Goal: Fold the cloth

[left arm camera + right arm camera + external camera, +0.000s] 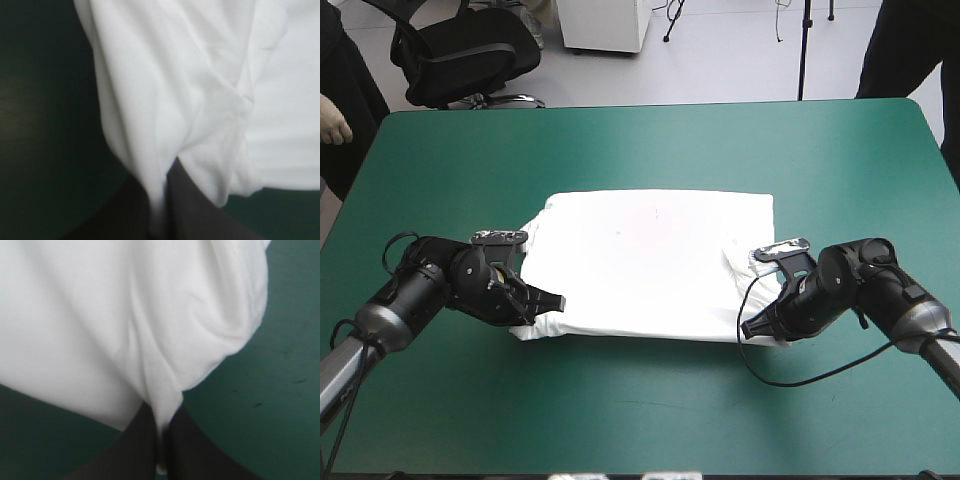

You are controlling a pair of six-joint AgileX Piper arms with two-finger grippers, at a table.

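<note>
The white T-shirt (645, 262) lies folded into a broad rectangle in the middle of the teal-green table (650, 150). My left gripper (542, 305) is at its near left corner, shut on the T-shirt. In the left wrist view the black fingers (192, 210) pinch a fold of the T-shirt (200, 85) that runs down between them. My right gripper (758, 325) is at the near right corner, also shut on the T-shirt. The right wrist view shows the T-shirt (125, 315) gathered into a pleat between the black fingers (145, 445).
A black office chair (460, 50) stands beyond the far left corner of the table. A person's hand (332, 128) hangs by the table's left edge. Bare teal-green cover lies all around the T-shirt.
</note>
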